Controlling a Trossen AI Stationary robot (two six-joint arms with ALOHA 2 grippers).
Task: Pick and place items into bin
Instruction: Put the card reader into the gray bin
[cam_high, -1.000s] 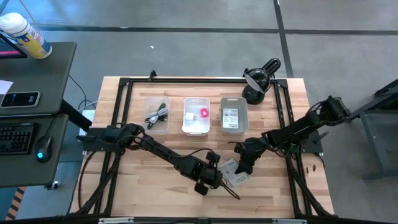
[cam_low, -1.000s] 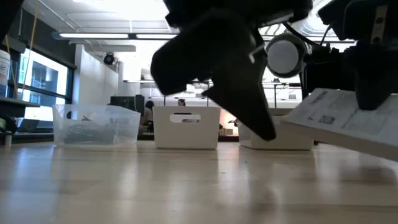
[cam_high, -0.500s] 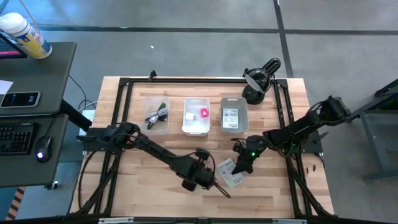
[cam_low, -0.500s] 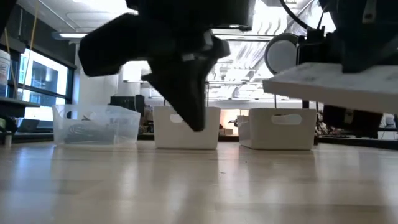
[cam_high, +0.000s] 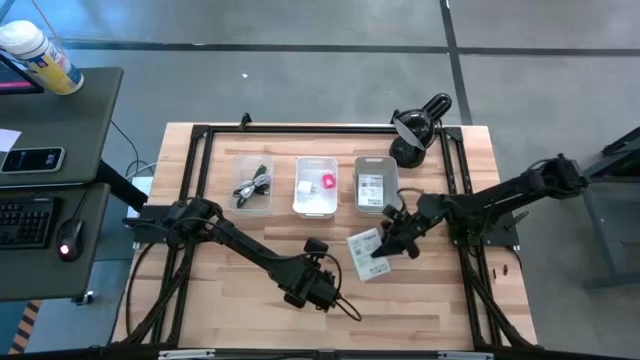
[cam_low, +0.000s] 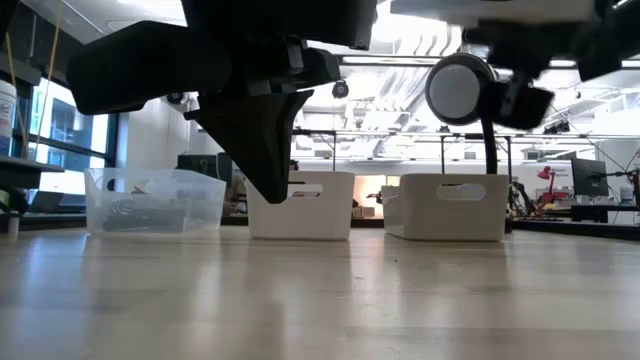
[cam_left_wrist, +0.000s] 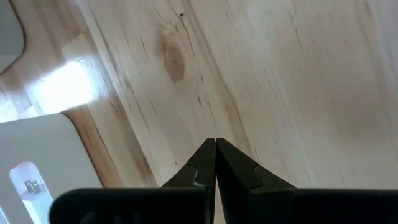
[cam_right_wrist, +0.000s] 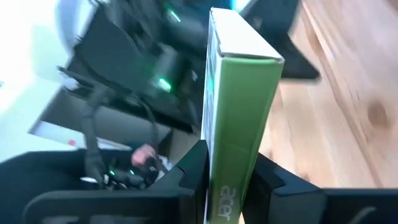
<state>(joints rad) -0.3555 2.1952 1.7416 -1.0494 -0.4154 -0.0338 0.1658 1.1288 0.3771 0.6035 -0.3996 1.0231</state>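
The right gripper is clamped on a white printed packet with a green edge, holding it lifted above the table, just in front of the rightmost bin and toward the table's right half. In the right wrist view the packet stands between the two dark fingers, pinched on both faces. The left gripper hovers near the table's front edge, around the middle, its tips pressed together with nothing between them.

Three bins sit in a row toward the back edge. The clear left bin holds a black cable. The white middle bin holds a small white cube and a tiny pink piece. The grey right bin holds a white printed card.
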